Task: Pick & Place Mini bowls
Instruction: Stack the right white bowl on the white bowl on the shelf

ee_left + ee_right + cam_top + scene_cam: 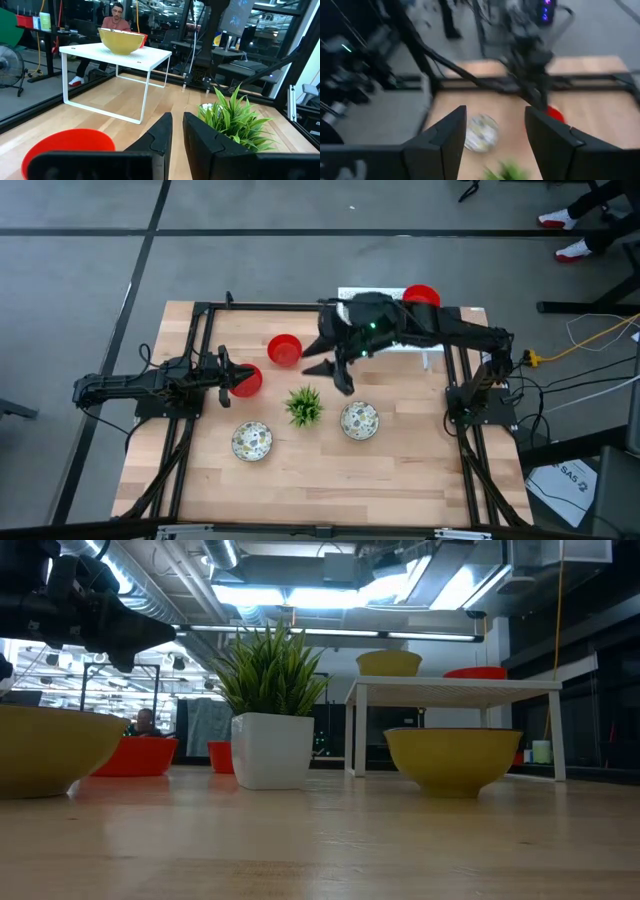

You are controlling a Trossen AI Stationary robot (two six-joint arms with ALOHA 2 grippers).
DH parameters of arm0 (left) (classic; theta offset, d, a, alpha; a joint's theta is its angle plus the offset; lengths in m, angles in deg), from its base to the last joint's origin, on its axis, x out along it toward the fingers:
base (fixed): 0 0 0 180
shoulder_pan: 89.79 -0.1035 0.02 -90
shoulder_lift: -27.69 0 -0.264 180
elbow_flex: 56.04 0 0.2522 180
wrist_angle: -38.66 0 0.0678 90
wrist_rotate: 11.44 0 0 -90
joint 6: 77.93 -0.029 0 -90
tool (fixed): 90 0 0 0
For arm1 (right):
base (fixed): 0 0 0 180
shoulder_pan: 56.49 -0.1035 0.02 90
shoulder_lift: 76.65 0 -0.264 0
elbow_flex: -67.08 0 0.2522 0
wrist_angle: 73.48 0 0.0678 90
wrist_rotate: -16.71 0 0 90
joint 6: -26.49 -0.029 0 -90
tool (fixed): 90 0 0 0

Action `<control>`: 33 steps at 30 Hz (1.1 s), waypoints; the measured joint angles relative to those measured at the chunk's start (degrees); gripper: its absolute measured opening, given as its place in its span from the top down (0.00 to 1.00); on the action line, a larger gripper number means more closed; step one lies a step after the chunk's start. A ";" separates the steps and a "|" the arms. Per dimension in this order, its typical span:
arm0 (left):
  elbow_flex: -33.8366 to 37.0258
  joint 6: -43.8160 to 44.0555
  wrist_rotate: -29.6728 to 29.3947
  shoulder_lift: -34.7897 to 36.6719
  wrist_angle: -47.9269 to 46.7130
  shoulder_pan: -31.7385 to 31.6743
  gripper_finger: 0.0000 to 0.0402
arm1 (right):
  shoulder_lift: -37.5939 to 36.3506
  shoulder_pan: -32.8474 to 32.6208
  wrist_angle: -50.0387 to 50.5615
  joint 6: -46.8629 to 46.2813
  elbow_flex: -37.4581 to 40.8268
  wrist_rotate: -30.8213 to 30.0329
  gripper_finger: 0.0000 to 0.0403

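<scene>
Right gripper (330,370) hangs above table centre, just right of a red bowl (284,349) and far of the plant (304,405); fingers about half open, nothing between them (right wrist view shows the gap clearly, w/ a speckled bowl (481,131) below).

Left gripper (226,370) hovers well above left edge of table, beside 2nd red bowl (244,381); fingers (161,137) nearly pressed together, only a thin slit, nothing pinched; red bowl (67,149) lies just beside them in left wrist view.

Bowls: two speckled on near side, one left of plant (252,441), one right (359,420); two red on left-centre of table; 3rd red (421,296) on white stand (395,345) at far right, mostly visible from above; a yellow-sided bowl (389,662) also on stand in low view.

A person (116,19) sits beyond the table.
</scene>
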 joint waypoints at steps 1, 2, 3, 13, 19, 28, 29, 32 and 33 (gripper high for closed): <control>-0.02 0.00 0.00 0.00 0.00 0.02 0.90 | 0.00 -1.02 -1.54 -1.45 0.00 -0.01 0.50; 0.00 0.00 0.00 -0.01 0.00 0.01 0.90 | 0.00 -2.02 -2.92 -2.60 0.00 -0.03 0.50; -0.02 0.00 0.00 0.00 0.00 0.01 0.90 | 0.00 -2.94 -3.98 -3.02 0.00 -0.02 0.50; -0.01 0.00 0.00 0.00 0.00 0.00 0.89 | 0.02 -11.38 -7.24 -11.98 0.00 2.65 0.50; -0.01 0.00 0.00 -0.01 -0.01 0.00 0.90 | 0.38 -16.52 -5.75 -18.10 0.02 11.70 0.50; 0.00 0.00 0.00 -0.01 0.00 0.01 0.89 | 0.69 -20.61 -2.56 -17.98 0.11 16.29 0.50; 0.00 0.00 0.00 -0.02 0.00 0.00 0.89 | 0.91 -20.91 -2.69 -17.91 0.11 16.37 0.50; 0.00 -0.01 0.00 -0.01 -0.02 0.00 0.89 | 2.00 -22.40 -0.75 -16.26 0.17 16.45 0.50; -0.02 0.00 0.00 0.00 0.00 0.02 0.89 | 2.42 -22.89 0.29 -15.56 0.17 16.39 0.50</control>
